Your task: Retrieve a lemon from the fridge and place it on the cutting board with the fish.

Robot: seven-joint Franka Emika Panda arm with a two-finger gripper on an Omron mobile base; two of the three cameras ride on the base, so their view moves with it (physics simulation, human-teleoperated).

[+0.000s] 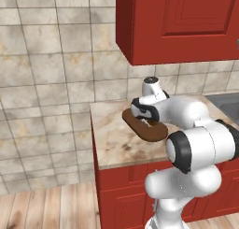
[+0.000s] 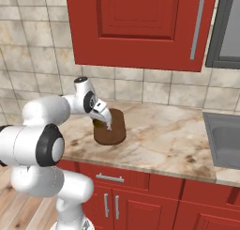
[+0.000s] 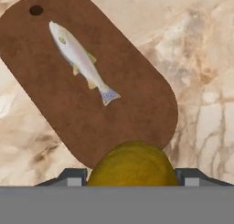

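Observation:
The dark brown oval cutting board (image 3: 132,113) lies on the marble counter, with the small pale fish (image 3: 80,58) on its far half. My gripper (image 3: 132,178) hovers over the board's near end, shut on the dark-yellow lemon (image 3: 132,166), which sits between the two fingertips (image 3: 73,177). In the base views the gripper (image 2: 104,120) points down just above the cutting board (image 2: 115,133), and the hand (image 1: 142,115) covers part of the board (image 1: 154,132). The fridge is out of view.
A red wall cabinet (image 2: 140,27) hangs over the counter (image 2: 164,137). A grey sink (image 2: 225,135) lies at the right. The counter ends at its left edge (image 1: 93,139), with tiled wall and wooden floor beyond.

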